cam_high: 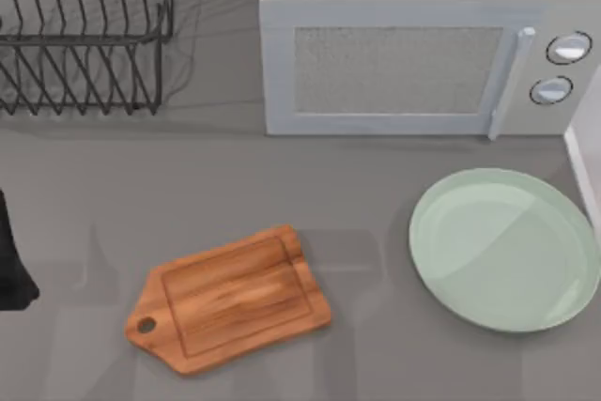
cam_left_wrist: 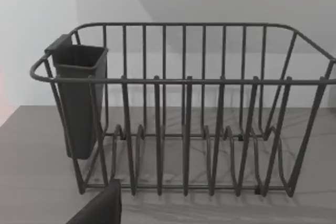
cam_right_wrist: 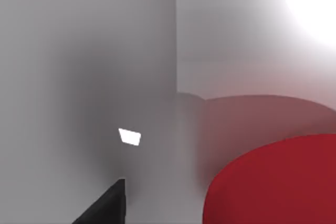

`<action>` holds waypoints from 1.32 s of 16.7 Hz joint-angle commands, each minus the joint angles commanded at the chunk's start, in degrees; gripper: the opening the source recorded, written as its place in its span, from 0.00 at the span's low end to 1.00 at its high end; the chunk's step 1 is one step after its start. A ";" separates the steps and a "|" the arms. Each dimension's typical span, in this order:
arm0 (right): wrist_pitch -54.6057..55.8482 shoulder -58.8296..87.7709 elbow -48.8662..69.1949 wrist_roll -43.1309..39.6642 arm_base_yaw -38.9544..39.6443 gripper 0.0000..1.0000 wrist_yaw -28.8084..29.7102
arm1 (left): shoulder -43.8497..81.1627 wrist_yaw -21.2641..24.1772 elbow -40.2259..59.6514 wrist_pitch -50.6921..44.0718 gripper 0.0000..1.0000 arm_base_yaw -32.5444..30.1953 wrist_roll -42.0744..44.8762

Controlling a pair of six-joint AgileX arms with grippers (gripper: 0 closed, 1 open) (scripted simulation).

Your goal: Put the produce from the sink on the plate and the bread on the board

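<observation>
Top view, over the table: the board (cam_high: 228, 300) lies bare toward the left, handle hole pointing left, and the plate (cam_high: 505, 249) sits equally bare at the right, under the microwave (cam_high: 423, 53). A wire dish rack (cam_high: 84, 35) stands at the far left corner. I see my left arm (cam_high: 11, 260) as a dark shape parked at the left edge. A white edge at the far right may be the sink's rim (cam_high: 587, 161), though I cannot be sure. I judge that neither half of the job is done: nothing rests on plate or board, and the bread is yet to be dealt with. The microwave's two dials carry no lettering I can read

Left wrist view: the dish rack (cam_left_wrist: 184, 114) with its dark cutlery cup (cam_left_wrist: 79, 98) faces the camera; one dark finger (cam_left_wrist: 102, 208) juts in, and whether that gripper is released or clenched I cannot tell

Right wrist view: the produce (cam_right_wrist: 278, 182), bright red, looms close against pale walls that I take for the sink's inside, so my right arm seems poised at the pick. One dark finger (cam_right_wrist: 105, 205) shows; I cannot tell its grip state. No writing is legible
</observation>
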 joint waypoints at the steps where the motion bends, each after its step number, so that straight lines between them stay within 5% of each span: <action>1: 0.00 0.00 0.00 0.00 0.00 0.62 0.00 | 0.00 0.00 0.00 0.00 1.00 0.00 0.00; 9: 0.00 0.00 0.00 0.00 0.00 0.02 0.00 | 0.00 0.00 0.00 0.00 1.00 0.00 0.00; 22: -5.90 -5.78 3.06 0.36 0.09 0.00 -0.85 | 0.00 0.00 0.00 0.00 1.00 0.00 0.00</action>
